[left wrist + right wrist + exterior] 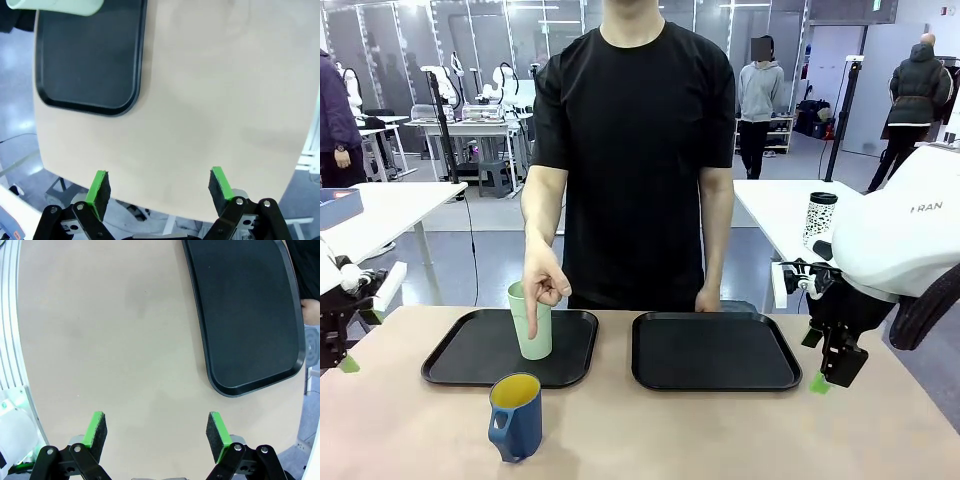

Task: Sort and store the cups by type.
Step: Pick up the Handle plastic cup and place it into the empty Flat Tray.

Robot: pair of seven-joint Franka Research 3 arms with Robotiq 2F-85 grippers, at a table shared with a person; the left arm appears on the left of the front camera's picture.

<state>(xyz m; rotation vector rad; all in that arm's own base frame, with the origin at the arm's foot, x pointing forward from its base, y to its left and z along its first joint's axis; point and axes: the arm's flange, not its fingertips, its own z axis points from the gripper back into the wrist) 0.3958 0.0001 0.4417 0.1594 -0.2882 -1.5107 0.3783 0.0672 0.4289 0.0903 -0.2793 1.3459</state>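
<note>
Partly done: tumbler (531,325) upright on left tray (470,362), person's hand (545,285) at its rim, finger pointing down. Mug (516,415) on table (720,430) just before that tray, judged unsorted. Right tray (715,352) bare. Left gripper (160,182), right gripper (157,422): jaws wide apart, holding nothing.

This is an open-plan robotics lab. A white robot arm (905,235) reaches in beside the beige table (720,430). More white tables (395,205) stand on a polished grey floor (490,215). A cluttered workbench (470,125) sits before glass partitions (380,45), and a black stand (840,120) rises nearby.
</note>
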